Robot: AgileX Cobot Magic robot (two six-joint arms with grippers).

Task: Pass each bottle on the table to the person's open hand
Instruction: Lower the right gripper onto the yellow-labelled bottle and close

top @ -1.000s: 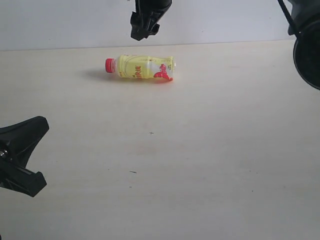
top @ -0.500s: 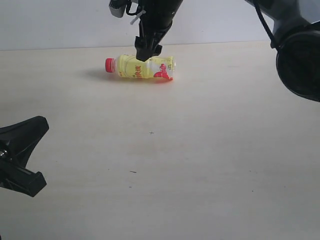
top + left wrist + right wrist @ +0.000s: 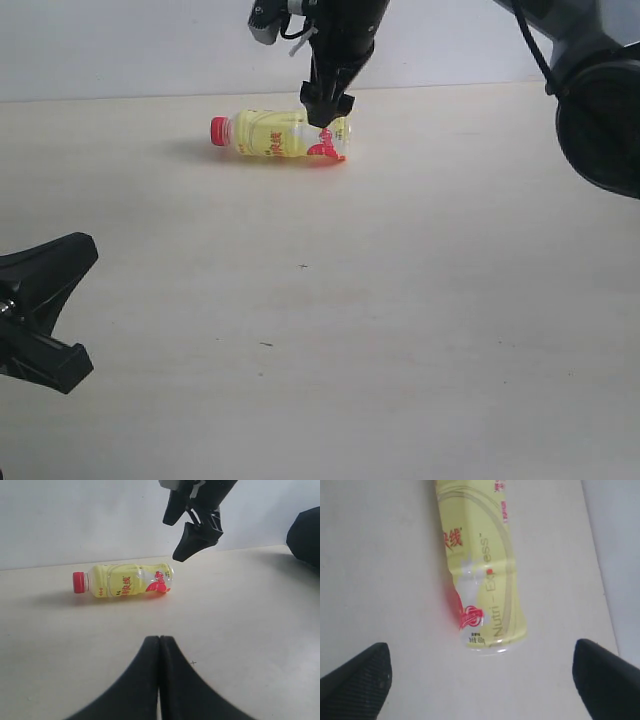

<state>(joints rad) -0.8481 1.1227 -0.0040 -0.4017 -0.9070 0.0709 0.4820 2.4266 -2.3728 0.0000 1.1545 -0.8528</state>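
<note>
A yellow bottle (image 3: pixel 280 135) with a red cap lies on its side near the far edge of the table (image 3: pixel 400 300), cap pointing left. My right gripper (image 3: pixel 330 108) hangs open just above the bottle's base end, not touching it. In the right wrist view the bottle (image 3: pixel 480 570) lies ahead of the right gripper (image 3: pixel 482 680), whose two fingertips (image 3: pixel 360 680) stand wide apart on either side. My left gripper (image 3: pixel 159 641) is shut and empty, low at the near left (image 3: pixel 55 290), far from the bottle (image 3: pixel 125 580). The person's open hand is out of view.
A pale wall (image 3: pixel 120 50) rises right behind the table's far edge, close to the bottle. The dark bulk of my right arm (image 3: pixel 600 120) fills the upper right.
My right gripper has come down from above the bottle and shifted right to its base end, its jaws widening. The bottle and the left gripper have not moved.
</note>
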